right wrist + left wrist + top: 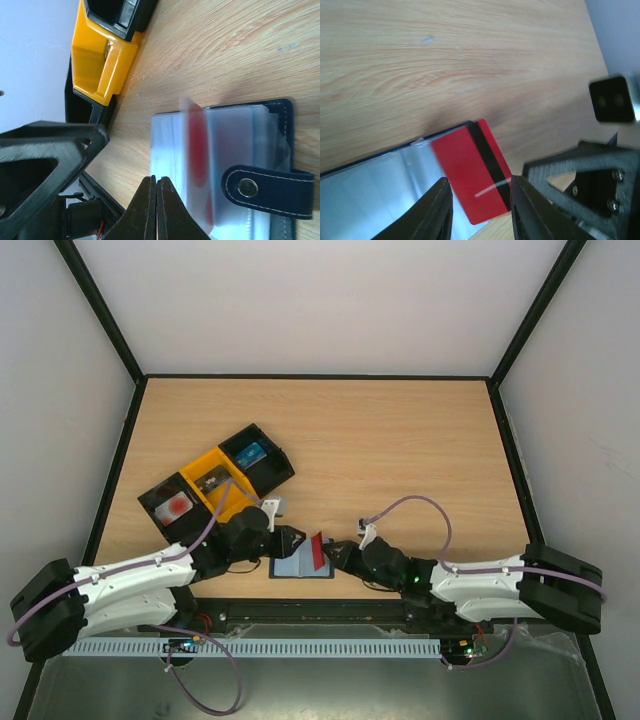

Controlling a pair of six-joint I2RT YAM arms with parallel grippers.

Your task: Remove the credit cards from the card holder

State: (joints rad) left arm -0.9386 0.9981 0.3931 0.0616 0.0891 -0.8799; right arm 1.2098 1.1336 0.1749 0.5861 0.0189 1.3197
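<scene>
Top external
- Card holder (295, 569) lies open at the near edge of the table, between the two arms.
- One red card (319, 551) stands tilted up out of its right half.
- Left gripper (288, 540) is at the holder's far-left side and right gripper (338, 554) at its right edge. Both are close, but the left is the one lined up on the card.
- Count four credit cards: the red one, plus a blue card (252, 452), a dark card (213, 480) and a white card (175, 508) with a red mark.
- These three sit one apiece in three trays: a yellow tray (232, 502) between two black trays (280, 468). There is one holder.

Left wrist
- The red card (470, 175) shows a black stripe. Its long axis runs down the gap between the fingers (437, 212), near end toward you.
- The jaws stand partly apart, straddling that end. You cannot tell whether a pad touches it.
- The far end of the card overlaps the holder's clear sleeve (365, 190).

Right wrist
- The jaws of the right gripper (156, 186) are pressed together, tips above the holder.
- You cannot tell whether they grip the raised clear sleeve.
- The tab clasp (270, 187) lies flat. The red card (197, 150) is a blur through the plastic.
</scene>
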